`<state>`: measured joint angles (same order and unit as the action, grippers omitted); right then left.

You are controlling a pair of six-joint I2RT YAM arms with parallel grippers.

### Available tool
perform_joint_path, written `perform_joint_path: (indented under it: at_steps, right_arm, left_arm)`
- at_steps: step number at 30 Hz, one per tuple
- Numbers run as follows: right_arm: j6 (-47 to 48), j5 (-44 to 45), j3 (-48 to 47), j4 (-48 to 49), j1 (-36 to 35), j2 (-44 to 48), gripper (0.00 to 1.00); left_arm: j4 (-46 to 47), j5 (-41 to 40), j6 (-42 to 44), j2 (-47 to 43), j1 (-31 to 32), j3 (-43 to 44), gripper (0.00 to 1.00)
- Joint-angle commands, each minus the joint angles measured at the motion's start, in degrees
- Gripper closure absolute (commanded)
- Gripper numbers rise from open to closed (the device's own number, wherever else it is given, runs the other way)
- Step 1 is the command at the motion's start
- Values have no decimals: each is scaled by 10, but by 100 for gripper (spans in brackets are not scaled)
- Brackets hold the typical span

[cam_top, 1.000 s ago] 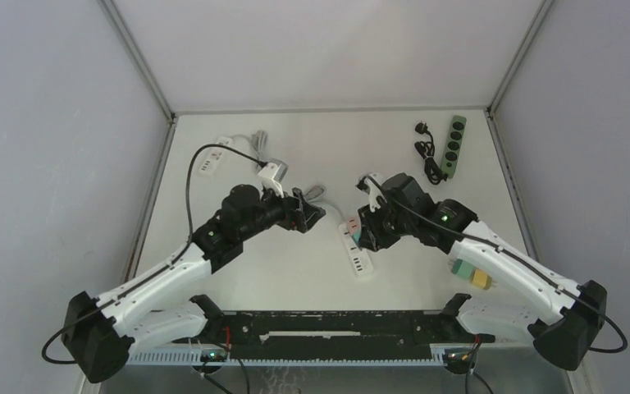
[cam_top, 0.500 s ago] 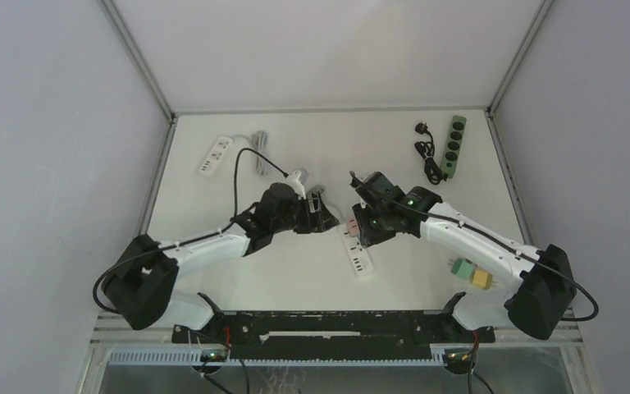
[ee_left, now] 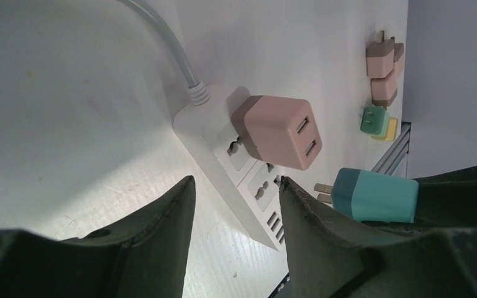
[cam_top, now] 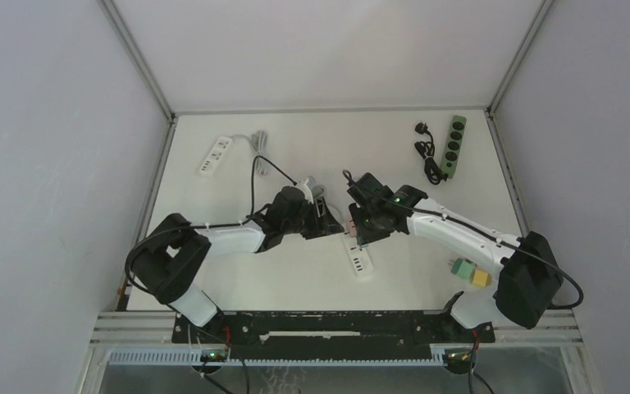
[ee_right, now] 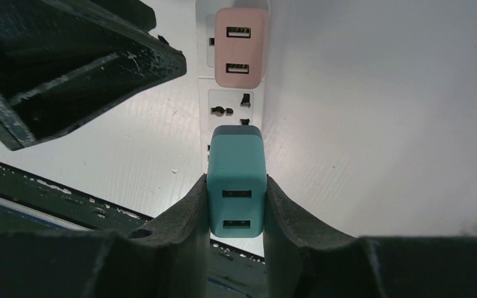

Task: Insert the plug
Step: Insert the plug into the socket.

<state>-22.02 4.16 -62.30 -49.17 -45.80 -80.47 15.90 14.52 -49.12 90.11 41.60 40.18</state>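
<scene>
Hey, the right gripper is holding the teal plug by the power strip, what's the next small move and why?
Probably ease the right gripper along the prong direction so the teal plug meets the power strip. Its prongs are bare and short of the strip, the socket beside the pink plug is free, and the grip looks square.

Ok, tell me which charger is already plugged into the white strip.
The pink charger, seated on the strip beside its cord. The teal charger sits in the right gripper, prongs bare; spare plugs lie loose.
</scene>
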Motion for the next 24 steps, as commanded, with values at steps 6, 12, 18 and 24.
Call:
perform_joint_path:
  at_steps: [6,12,18,24]
  right_arm:
    - [-20,19,-3,30,-6,-24,100]
    - [-20,21,-3,24,-9,-44,100]
    - [-19,25,-3,26,-12,-52,100]
    - [-18,27,-3,21,-14,-61,100]
  left_arm:
    - [46,35,-25,36,1,15,48]
    - [51,38,-32,57,8,20,51]
    - [52,43,-37,82,12,29,55]
    - [59,47,-45,98,13,35,57]
